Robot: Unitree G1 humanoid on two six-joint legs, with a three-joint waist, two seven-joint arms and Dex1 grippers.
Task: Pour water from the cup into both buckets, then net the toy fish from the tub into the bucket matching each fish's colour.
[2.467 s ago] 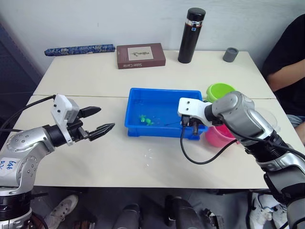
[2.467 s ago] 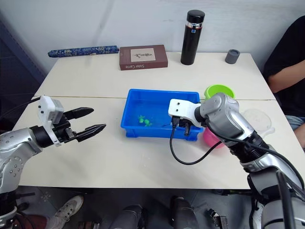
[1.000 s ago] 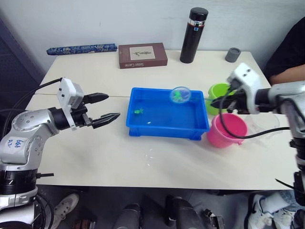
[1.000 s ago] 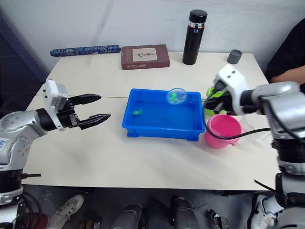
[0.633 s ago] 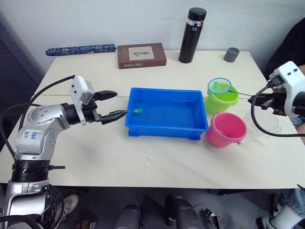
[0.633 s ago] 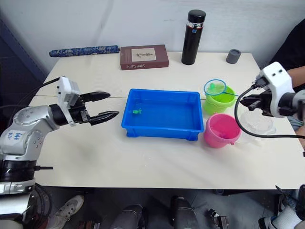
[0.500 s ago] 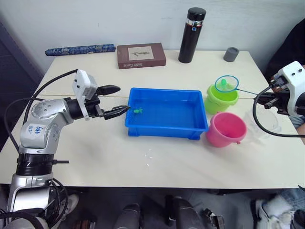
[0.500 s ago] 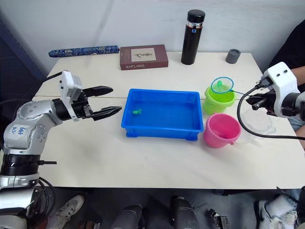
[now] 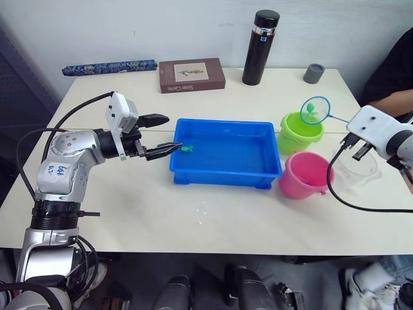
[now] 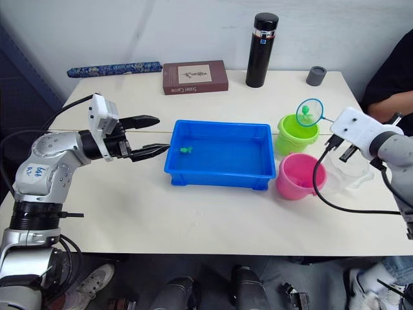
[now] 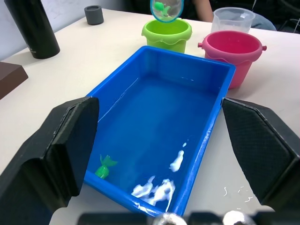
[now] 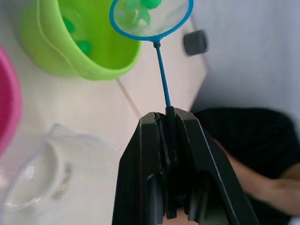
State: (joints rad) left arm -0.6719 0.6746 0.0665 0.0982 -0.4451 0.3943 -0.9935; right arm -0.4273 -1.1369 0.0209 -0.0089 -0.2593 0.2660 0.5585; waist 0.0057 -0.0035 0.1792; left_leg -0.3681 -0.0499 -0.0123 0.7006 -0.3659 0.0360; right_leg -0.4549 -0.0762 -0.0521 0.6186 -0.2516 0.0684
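Net (image 9: 316, 110) up over the green bucket (image 9: 299, 132), a green fish (image 12: 140, 15) caught in its mesh, handle clamped in the right end effector (image 12: 168, 123). Pink bucket (image 9: 304, 174) sits just beside the green one, clear cup (image 10: 349, 169) near it. Left end effector (image 9: 169, 134) spread wide at the blue tub (image 9: 222, 154), one green fish (image 11: 106, 167) inside.

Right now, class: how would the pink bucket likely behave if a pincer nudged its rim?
The pink bucket looks thin plastic, so probably light and apt to slide. It is taller than the blue tub beside it, so a high push might tip it.
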